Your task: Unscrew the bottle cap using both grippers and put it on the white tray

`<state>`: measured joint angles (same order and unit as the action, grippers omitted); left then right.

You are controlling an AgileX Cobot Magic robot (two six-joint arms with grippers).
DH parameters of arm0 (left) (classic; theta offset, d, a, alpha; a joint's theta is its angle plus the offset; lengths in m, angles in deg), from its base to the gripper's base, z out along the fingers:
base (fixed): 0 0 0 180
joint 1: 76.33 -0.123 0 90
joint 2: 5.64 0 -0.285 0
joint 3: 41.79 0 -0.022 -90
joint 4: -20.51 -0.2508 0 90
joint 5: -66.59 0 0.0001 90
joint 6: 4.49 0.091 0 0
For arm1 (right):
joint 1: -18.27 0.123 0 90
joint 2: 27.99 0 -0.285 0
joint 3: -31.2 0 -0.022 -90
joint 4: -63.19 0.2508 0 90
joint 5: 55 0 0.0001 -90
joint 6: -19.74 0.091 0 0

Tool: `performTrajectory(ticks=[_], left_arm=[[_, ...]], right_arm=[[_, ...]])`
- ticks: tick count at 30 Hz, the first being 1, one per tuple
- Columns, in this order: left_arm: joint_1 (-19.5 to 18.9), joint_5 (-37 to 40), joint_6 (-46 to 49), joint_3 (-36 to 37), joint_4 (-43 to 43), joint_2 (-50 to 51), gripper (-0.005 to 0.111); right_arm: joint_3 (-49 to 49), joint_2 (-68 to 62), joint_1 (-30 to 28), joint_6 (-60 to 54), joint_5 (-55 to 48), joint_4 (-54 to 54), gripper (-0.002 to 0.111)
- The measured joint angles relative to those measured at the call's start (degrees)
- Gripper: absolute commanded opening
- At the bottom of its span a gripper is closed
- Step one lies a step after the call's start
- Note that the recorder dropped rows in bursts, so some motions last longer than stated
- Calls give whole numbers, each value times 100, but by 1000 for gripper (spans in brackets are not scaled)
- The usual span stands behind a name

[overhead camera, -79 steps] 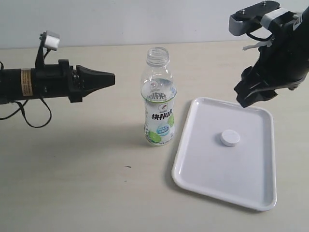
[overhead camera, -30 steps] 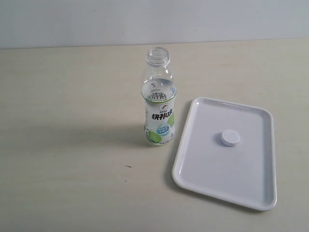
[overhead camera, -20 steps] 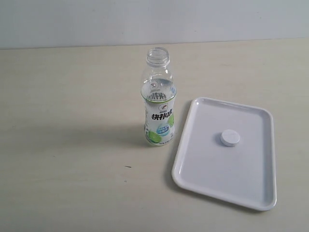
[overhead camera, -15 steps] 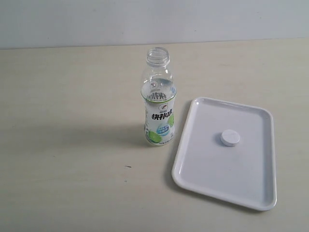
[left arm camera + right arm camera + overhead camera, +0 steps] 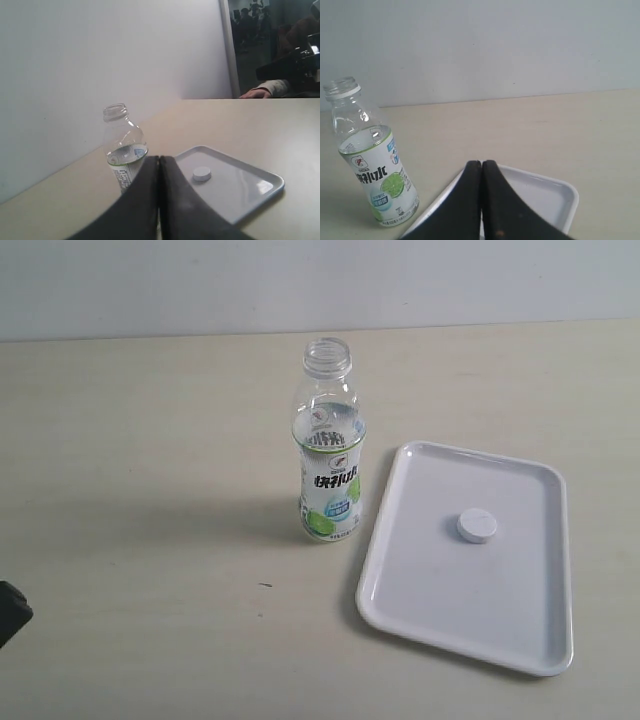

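Note:
The clear bottle (image 5: 328,455) with its white-and-green lime label stands upright and uncapped on the beige table, just left of the white tray (image 5: 430,610). The white bottle cap (image 5: 477,526) lies flat inside the tray. In the left wrist view my left gripper (image 5: 159,158) is shut and empty, well away from the bottle (image 5: 124,150), the tray (image 5: 245,187) and the cap (image 5: 202,173). My right gripper (image 5: 481,162) is shut and empty too, with the tray (image 5: 555,195) beyond it and the bottle (image 5: 370,170) to one side. Its fingers hide the cap.
A black piece of an arm (image 5: 12,610) pokes in at the exterior view's lower left edge. A pale wall (image 5: 320,285) runs behind the table. In the left wrist view a person's arm (image 5: 262,90) rests at the table's far side.
Both arms pulled back out of the exterior view. Now a black piece has come in at the lower left edge. Bottle, cap and tray have not moved.

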<state>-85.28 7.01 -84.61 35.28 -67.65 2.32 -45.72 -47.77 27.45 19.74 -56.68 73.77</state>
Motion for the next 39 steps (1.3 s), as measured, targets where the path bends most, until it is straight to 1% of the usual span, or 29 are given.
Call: performTrajectory(ticks=[4, 7, 12, 18, 21, 39], left_arm=[[0, -10, 0, 0, -24, 0, 0], [0, -32, 0, 0, -24, 0, 0], [0, -44, 0, 0, -24, 0, 0], [70, -44, 0, 0, -48, 0, 0], [135, -66, 0, 0, -48, 0, 0], [135, -76, 0, 0, -48, 0, 0]], right_arm=[[0, 68, 0, 0, -44, -114, 0], [0, 390, -172, -55, -106, -209, 0], [0, 1108, -773, -83, -158, -516, 0], [0, 1160, -1446, -189, -396, -726, 0], [0, 1160, -1666, -199, -597, -747, 0], [0, 1160, -1711, -131, -709, -812, 0]])
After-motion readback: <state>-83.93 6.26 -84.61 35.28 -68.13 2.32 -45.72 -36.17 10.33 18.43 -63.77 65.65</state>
